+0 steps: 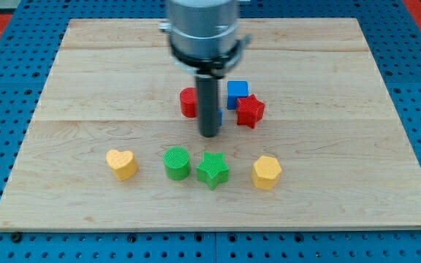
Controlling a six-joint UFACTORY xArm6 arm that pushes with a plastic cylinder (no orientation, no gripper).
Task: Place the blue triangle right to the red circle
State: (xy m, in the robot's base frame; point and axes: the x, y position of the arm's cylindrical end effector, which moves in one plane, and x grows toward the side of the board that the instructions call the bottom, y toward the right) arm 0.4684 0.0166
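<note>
The red circle (pixel 188 102) lies near the board's middle, its right side hidden behind my rod. Only a thin blue sliver of the blue triangle (pixel 219 117) shows at the rod's right edge, just right of and slightly below the red circle. My tip (pixel 209 134) rests on the board just below these two blocks, touching or nearly touching the triangle; I cannot tell which.
A blue cube (pixel 237 93) and a red star (pixel 250 111) sit close to the right of the rod. Toward the view's bottom runs a row: yellow heart (pixel 122 164), green circle (pixel 176 162), green star (pixel 213 169), yellow hexagon (pixel 267 172). They lie on the wooden board (pixel 86 88).
</note>
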